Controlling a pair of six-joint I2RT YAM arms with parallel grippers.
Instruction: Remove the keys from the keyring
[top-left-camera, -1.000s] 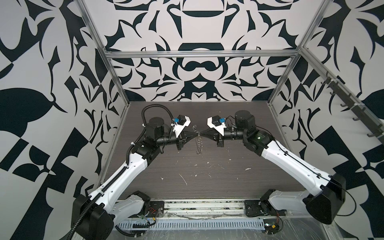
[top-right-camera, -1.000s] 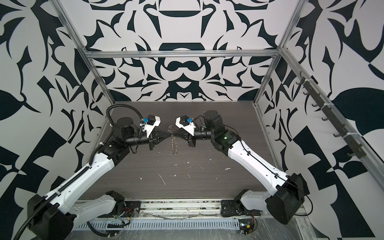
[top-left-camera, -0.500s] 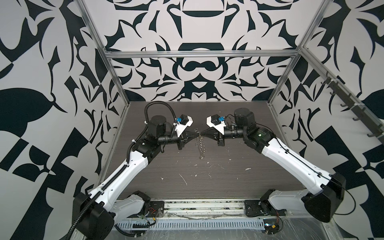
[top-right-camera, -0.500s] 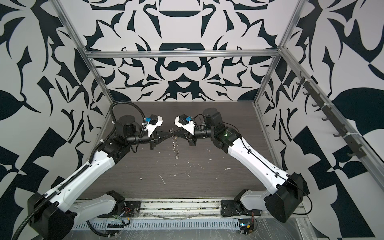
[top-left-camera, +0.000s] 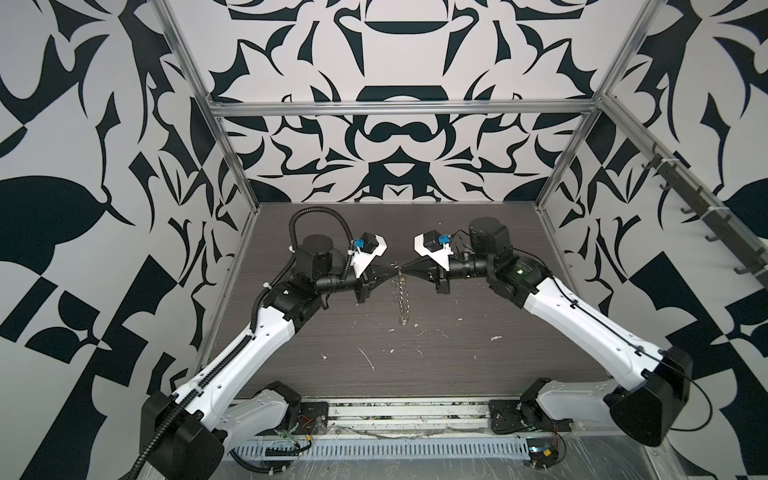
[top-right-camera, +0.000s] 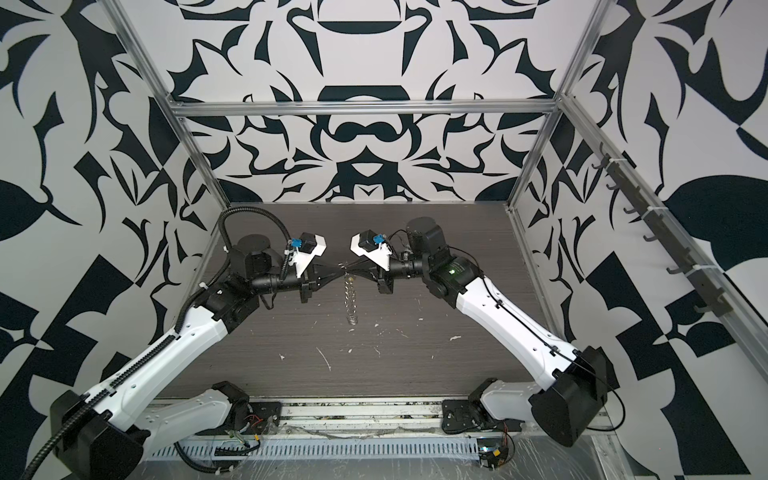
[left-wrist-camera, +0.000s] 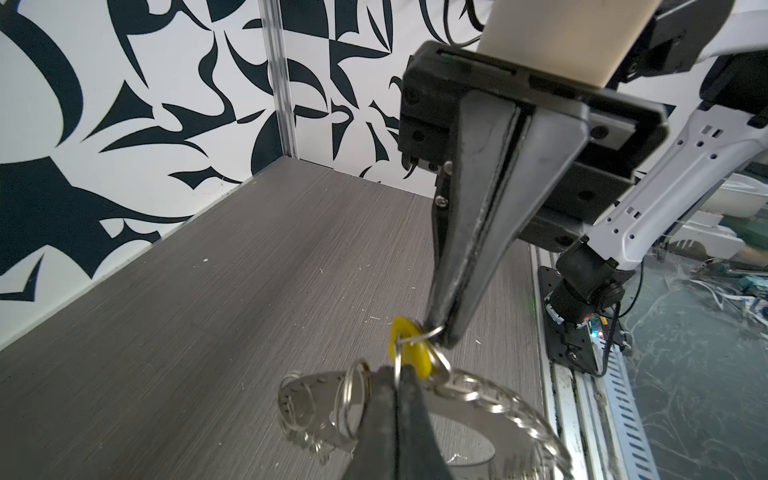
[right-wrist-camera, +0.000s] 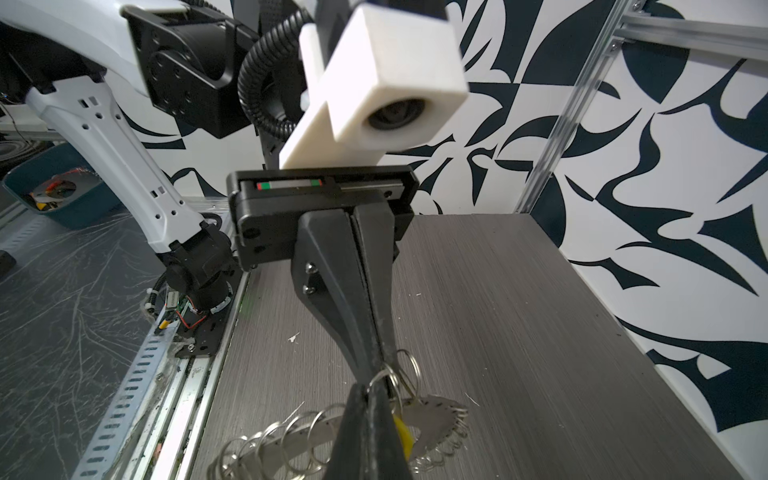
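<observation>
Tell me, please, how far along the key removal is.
Nothing looks finished: the yellow key is still threaded on a wire ring of the keyring. In hand: the left end effector and right end effector are both shut on wire rings beside the key's head, holding the keyring up between them. Left: working the key off.

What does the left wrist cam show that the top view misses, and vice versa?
Left wrist only: the yellow key between the left gripper and right gripper, each pinching a small wire ring. Top view only: both whole arms, and the keyring hanging edge-on over the table. Both: the two grippers shut, tip to tip, at the keyring's top.
</observation>
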